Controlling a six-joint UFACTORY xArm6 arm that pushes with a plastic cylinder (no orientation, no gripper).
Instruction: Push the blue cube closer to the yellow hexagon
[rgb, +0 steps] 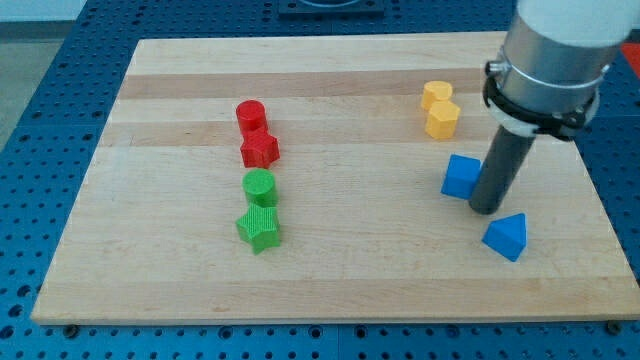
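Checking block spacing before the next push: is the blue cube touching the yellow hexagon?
No, bare board shows between the blue cube and the yellow hexagon, which sits toward the view's top; my tip is at the cube's right side.

Blue cube flat on board, below yellow hexagon, near, apart

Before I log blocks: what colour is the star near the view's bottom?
Green: the star, clearest in the camera view.
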